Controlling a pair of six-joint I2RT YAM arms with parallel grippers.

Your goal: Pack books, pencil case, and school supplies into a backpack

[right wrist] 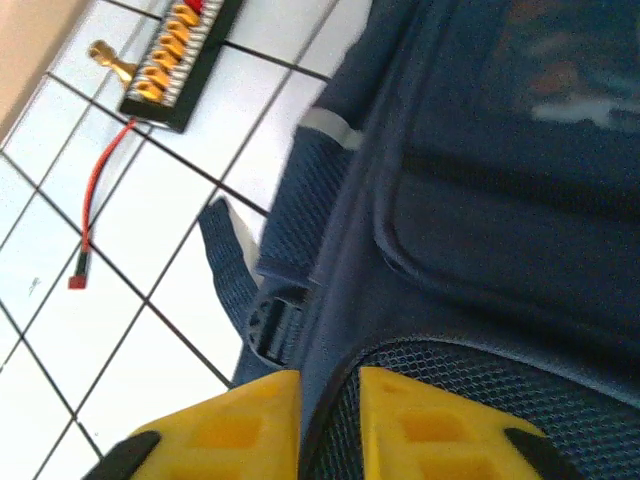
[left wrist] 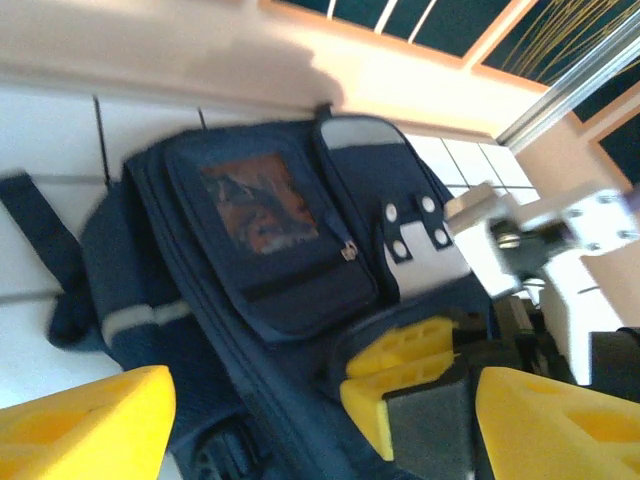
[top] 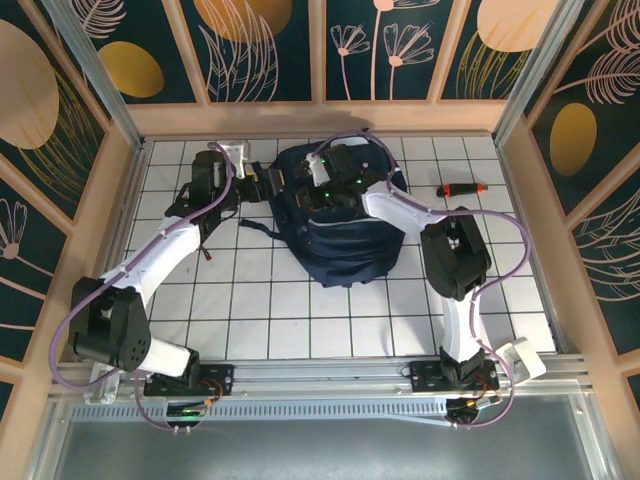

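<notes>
The dark navy backpack [top: 345, 245] lies on the tiled table at the back centre, front pockets up [left wrist: 270, 230]. At its left edge hangs my left gripper [top: 268, 183], open; its yellow fingers stand wide apart over the bag's side [left wrist: 320, 440]. My right gripper [top: 308, 190] reaches over the bag's top from the right. Its yellow fingers [left wrist: 400, 368] are close together. In the right wrist view the backpack's [right wrist: 480, 200] seam lies below, seen through the gap between them [right wrist: 330, 430]. The books, pencil case and school supplies are out of view.
A red-and-black handled tool [top: 460, 189] lies right of the bag. A small black card with orange pieces [right wrist: 175, 50] and a thin red wire [right wrist: 95, 190] lie left of it. A wooden wall [top: 320, 115] bounds the back.
</notes>
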